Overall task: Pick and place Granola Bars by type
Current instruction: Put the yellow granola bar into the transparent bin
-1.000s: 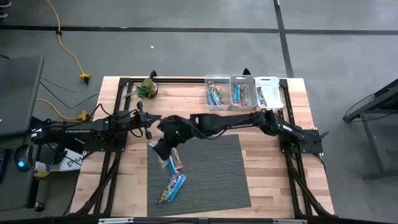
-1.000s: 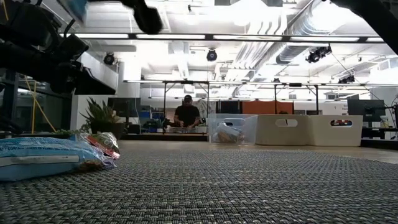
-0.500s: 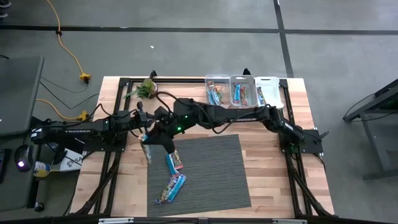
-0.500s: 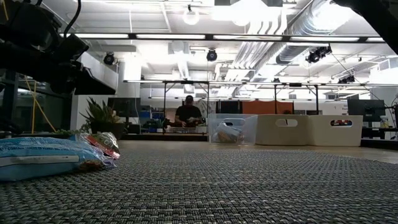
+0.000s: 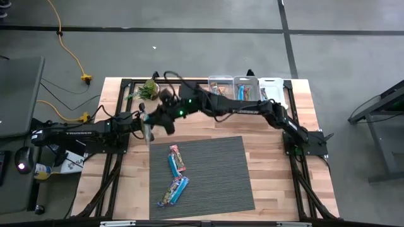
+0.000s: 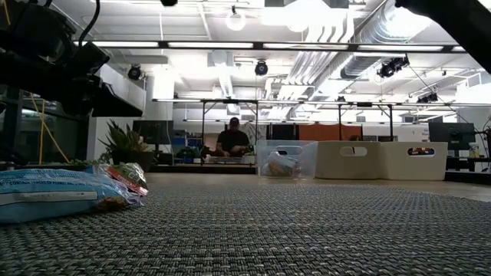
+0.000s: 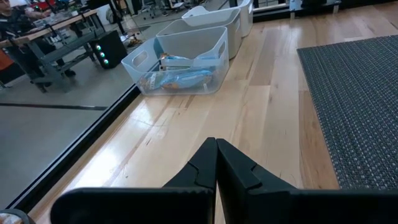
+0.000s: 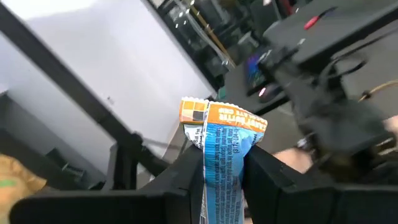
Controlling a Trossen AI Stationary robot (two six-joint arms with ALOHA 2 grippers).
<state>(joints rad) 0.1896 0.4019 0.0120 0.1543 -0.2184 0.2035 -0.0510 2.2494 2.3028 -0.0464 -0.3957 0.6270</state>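
My right gripper [image 5: 153, 123] reaches across to the table's left part, high above the wood, shut on a light blue granola bar [image 8: 221, 149] with an orange end. More granola bars lie flat on the grey mat [image 5: 214, 173]: two near its left side [image 5: 177, 158] and two nearer the front [image 5: 173, 190]; the low view shows them at its left [image 6: 57, 195]. Other bars lie in the bins at the far edge. My left gripper [image 7: 216, 163] rests shut over the wood at the table's left [image 5: 140, 117]. My right gripper pinches the blue bar's two flat faces [image 8: 219, 180] between its two fingers [image 8: 186, 177], which point about level toward the table's left side. The bar lies across the fingers, and its orange end [image 8: 214, 115] sticks out to one side. The bar is lifted clear of the table.
Three bins stand in a row at the far edge: a clear one [image 5: 220, 92], a middle one [image 5: 245, 93] and a white one [image 5: 272, 92]. A small potted plant [image 5: 149, 89] stands at the far left. A person sits in the room beyond [image 6: 231, 139].
My right gripper has risen from the mat's left part with the blue bar, gone toward the table's left and far edges, and tipped from a slant to about level. The bar is lifted clear; the other bars have stayed on the mat.
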